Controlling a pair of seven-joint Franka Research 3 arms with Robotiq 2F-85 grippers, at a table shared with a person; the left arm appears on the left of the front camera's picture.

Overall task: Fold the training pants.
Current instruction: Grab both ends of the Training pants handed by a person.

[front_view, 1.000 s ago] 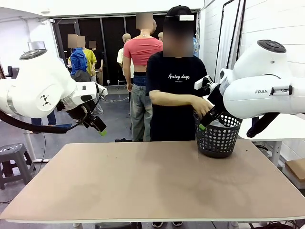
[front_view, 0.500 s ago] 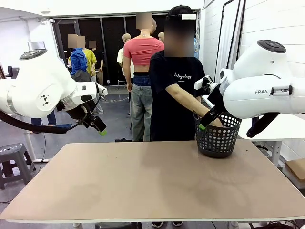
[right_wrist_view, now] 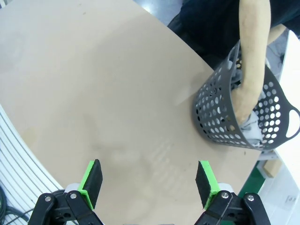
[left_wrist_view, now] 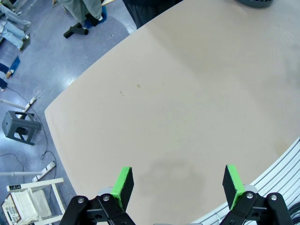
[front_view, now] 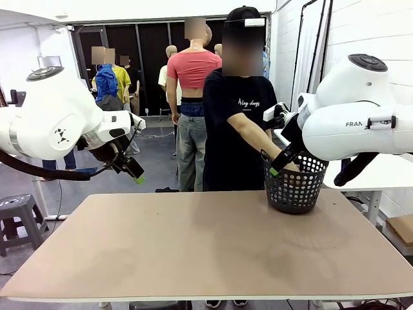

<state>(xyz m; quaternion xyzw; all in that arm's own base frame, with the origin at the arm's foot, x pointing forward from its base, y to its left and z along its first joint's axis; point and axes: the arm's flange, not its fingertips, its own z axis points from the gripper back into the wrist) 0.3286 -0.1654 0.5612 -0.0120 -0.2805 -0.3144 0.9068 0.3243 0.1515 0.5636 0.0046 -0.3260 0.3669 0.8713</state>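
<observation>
Person's arm (right_wrist_view: pixel 253 47) just dug deeper into the black perforated plastic basket (right_wrist_view: pixel 215 117) holding the light grey fabric training pants (right_wrist_view: pixel 255 136). Both the left end effector (left_wrist_view: pixel 178 180) and right end effector (right_wrist_view: pixel 150 180) gape empty, so folding's still waiting.

Workroom seen across a wide tan counter (front_view: pixel 206 252) with rounded corners and a matte top, evenly lit, carrying only soft shadows. The floor (front_view: pixel 155 161) is glossy grey-blue. A dark grey stool (front_view: pixel 16 210) stands on it off the counter's left end. At the back, a broad dark opening (front_view: pixel 145 64) sits under a white lintel (front_view: pixel 161 10). A white wall (front_view: pixel 374 29) closes the right side, with black upright rails (front_view: pixel 322 39) against it, and below it stand a white table (front_view: pixel 387 173) and a cardboard box (front_view: pixel 403 229).
</observation>
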